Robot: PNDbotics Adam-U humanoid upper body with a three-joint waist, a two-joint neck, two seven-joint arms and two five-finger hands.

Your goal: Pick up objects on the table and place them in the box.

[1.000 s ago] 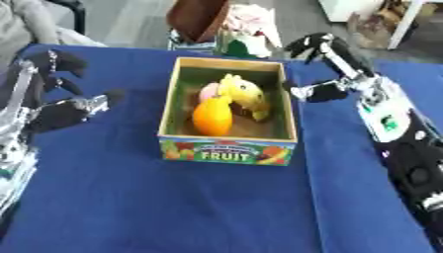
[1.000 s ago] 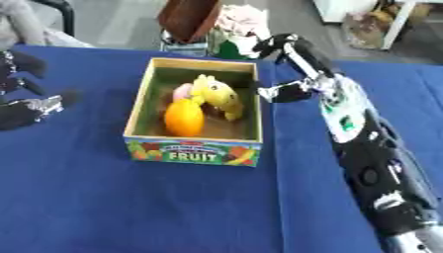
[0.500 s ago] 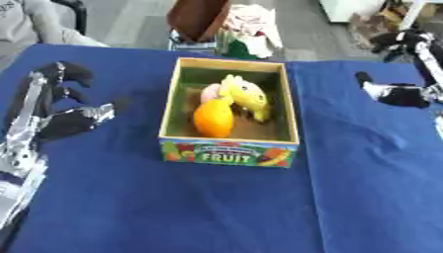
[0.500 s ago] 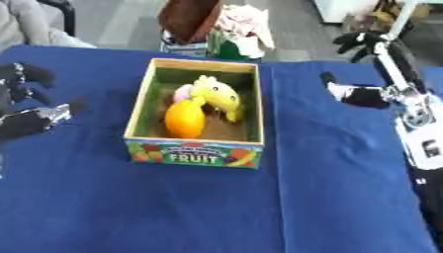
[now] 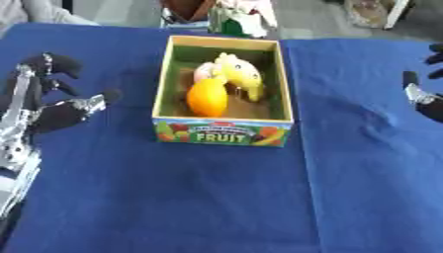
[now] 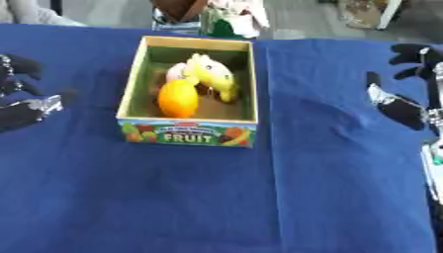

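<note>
Nearest the camera, only bare blue tablecloth (image 5: 216,197) is seen; nothing loose is left lying on it. A little farther up, the box (image 5: 222,132) marked FRUIT is set square in the middle of the cloth, within reach of either arm. Inside it, an orange (image 5: 207,97) is packed at the near end, with a yellow toy animal (image 5: 242,74) propped against it and something pale pink (image 5: 203,71) tucked behind. By the look of it, the picking is finished, since all visible items are held by the box walls.

To the left of the box, the left hand (image 5: 54,104) is held above the cloth, fingers spread apart and lightly bent, nothing gripped; it is kept well clear of the box, likely parked. At the right edge, the right hand (image 6: 407,94) is raised, fingers parted, thumb out, nothing carried; it too is kept away from the box rim.

Beyond the table's far edge, a brown object (image 5: 186,7) and some green and white clutter (image 5: 238,17) are glimpsed, off the cloth and not identifiable.
</note>
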